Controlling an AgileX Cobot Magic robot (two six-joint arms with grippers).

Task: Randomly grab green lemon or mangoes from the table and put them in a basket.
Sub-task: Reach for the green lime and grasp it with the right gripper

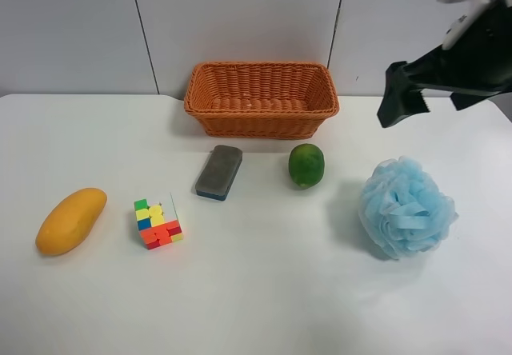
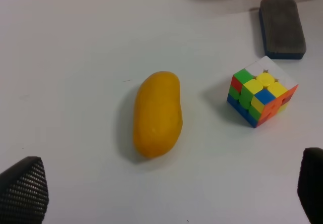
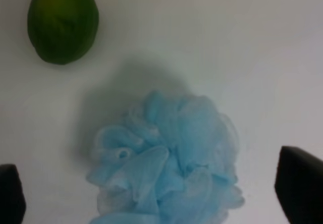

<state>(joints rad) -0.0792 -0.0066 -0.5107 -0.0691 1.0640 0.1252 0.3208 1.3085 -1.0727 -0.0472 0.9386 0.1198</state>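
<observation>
The green lemon [image 1: 306, 165] lies on the white table [image 1: 264, 291] just in front of the orange-brown wicker basket [image 1: 261, 97], which holds nothing. The yellow-orange mango [image 1: 71, 221] lies at the exterior high view's far left. My right gripper [image 1: 400, 103] hangs open and empty above the table, beside the basket and behind a blue pouf. Its wrist view shows the lemon [image 3: 63, 22] and the gripper [image 3: 155, 191] over the pouf. My left gripper [image 2: 169, 188] is open and empty above the table near the mango [image 2: 156, 114]. The left arm is out of the exterior high view.
A pale blue bath pouf [image 1: 406, 207] sits to one side of the lemon. A grey eraser [image 1: 219, 171] lies in front of the basket. A colourful puzzle cube [image 1: 158, 222] stands between the mango and the eraser. A grey panelled wall is behind the table.
</observation>
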